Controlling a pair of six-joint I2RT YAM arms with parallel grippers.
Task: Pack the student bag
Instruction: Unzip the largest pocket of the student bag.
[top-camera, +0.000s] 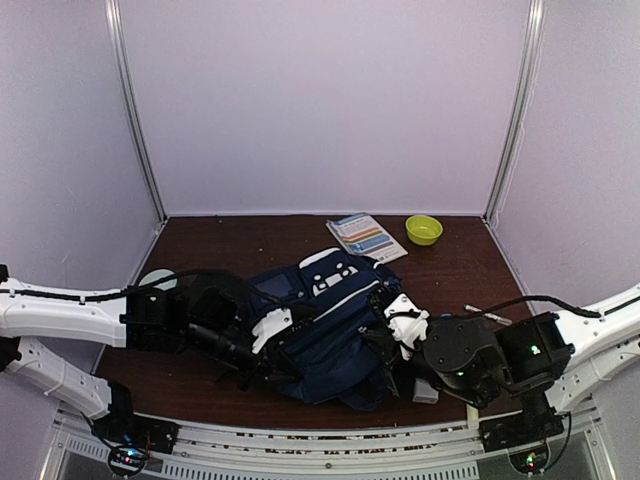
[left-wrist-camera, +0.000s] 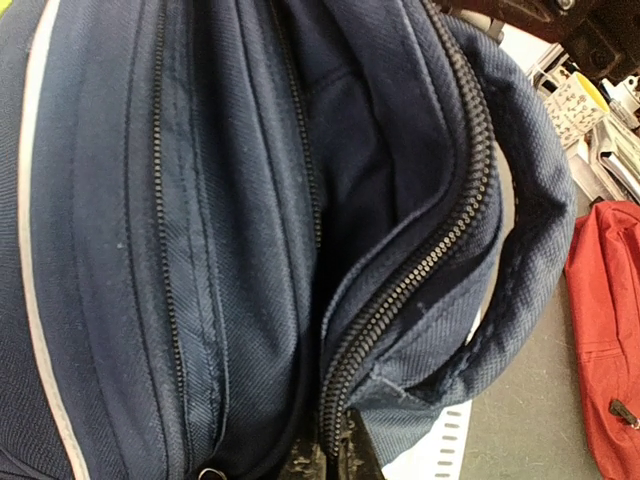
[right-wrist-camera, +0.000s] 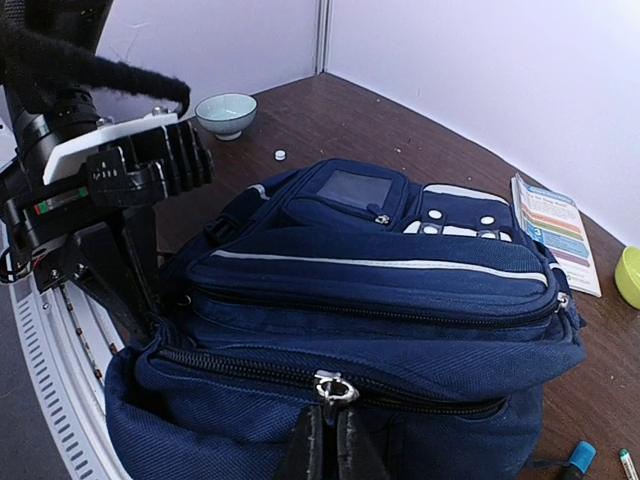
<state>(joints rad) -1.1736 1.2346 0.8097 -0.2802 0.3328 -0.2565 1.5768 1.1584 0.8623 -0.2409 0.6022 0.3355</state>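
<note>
The student bag (top-camera: 325, 325), navy with a white stripe, lies on the table between both arms. In the left wrist view its main opening gapes, with dark lining inside and zipper teeth (left-wrist-camera: 420, 260) running along the edge. My left gripper (left-wrist-camera: 337, 458) is shut on that zipper edge of the bag at its left side. My right gripper (right-wrist-camera: 330, 430) is shut on the silver zipper pull (right-wrist-camera: 335, 388) of the main zipper, on the side of the bag (right-wrist-camera: 380, 290) nearest it. In the top view the left gripper (top-camera: 272, 330) and right gripper (top-camera: 398, 330) press against the bag from either side.
A striped booklet (top-camera: 366, 238) and a green bowl (top-camera: 424, 229) lie at the back right. A pale bowl (right-wrist-camera: 225, 113) stands behind the left arm. A marker (top-camera: 487, 315) lies right of the bag. A red pouch (left-wrist-camera: 605, 330) shows beside the bag.
</note>
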